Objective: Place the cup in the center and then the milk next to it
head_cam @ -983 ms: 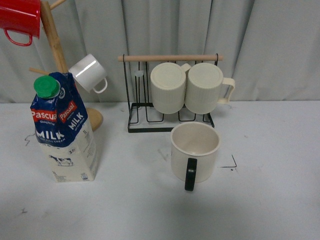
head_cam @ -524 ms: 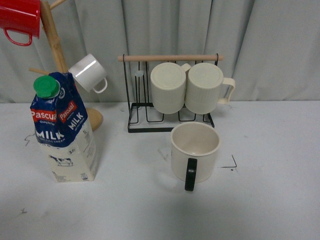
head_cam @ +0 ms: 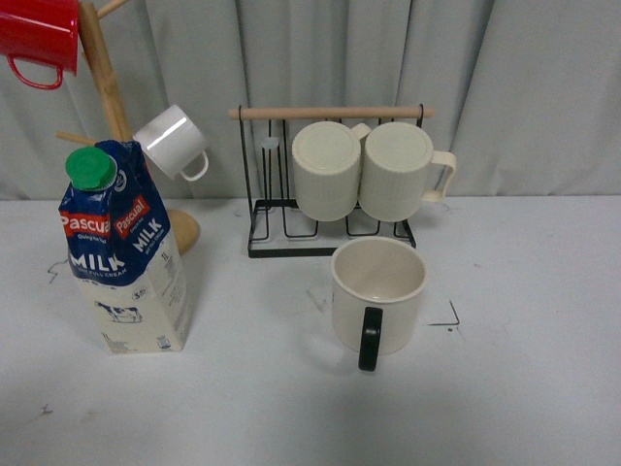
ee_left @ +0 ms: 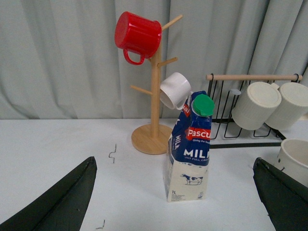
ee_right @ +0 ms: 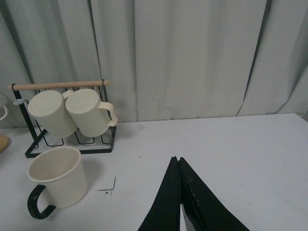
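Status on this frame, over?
Left end effector open, empty. Right end effector shut, empty. Cup upright near centre; milk standing well left, apart. Nothing between them.

cup (head_cam: pixel 378 291) upright on table (head_cam: pixel 291 408), black handle toward camera, just before wire rack (head_cam: pixel 330 113) | two ribbed mugs (head_cam: pixel 327 170) hung on rack | milk carton (head_cam: pixel 121 252) upright at left, before wooden mug tree (head_cam: pixel 105 78) | red mug (head_cam: pixel 39 34), white mug (head_cam: pixel 172 141) on tree
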Tool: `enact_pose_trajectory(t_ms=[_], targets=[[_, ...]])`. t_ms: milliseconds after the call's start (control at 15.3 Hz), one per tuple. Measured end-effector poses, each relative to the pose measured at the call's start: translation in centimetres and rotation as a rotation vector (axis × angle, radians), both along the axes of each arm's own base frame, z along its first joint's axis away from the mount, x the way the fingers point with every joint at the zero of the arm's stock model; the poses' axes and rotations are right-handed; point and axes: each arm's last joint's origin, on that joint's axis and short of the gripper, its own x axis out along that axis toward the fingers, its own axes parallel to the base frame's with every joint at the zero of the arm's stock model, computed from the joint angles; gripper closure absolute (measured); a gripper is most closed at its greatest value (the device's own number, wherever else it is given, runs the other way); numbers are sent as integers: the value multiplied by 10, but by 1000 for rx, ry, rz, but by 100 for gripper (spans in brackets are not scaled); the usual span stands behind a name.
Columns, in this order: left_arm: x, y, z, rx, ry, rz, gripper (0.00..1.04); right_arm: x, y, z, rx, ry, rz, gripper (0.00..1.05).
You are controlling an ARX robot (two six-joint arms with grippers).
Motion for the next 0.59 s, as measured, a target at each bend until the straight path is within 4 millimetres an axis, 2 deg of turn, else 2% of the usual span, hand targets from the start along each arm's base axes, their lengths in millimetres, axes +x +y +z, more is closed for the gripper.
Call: enact_pose_trajectory(t_ms=[328, 393, 459, 590], targets=[[0, 0, 0, 0, 0, 0, 7, -6, 0, 0, 0, 0, 0, 103], [0, 0, 0, 0, 0, 0, 7, -11, 0, -7, 0, 54, 2, 103], [0, 0, 0, 0, 1, 0, 7, -16, 0, -3, 0, -3, 2, 103], [0, 0, 0, 0, 0, 0, 7, -16, 0, -4, 0, 14, 1, 103]])
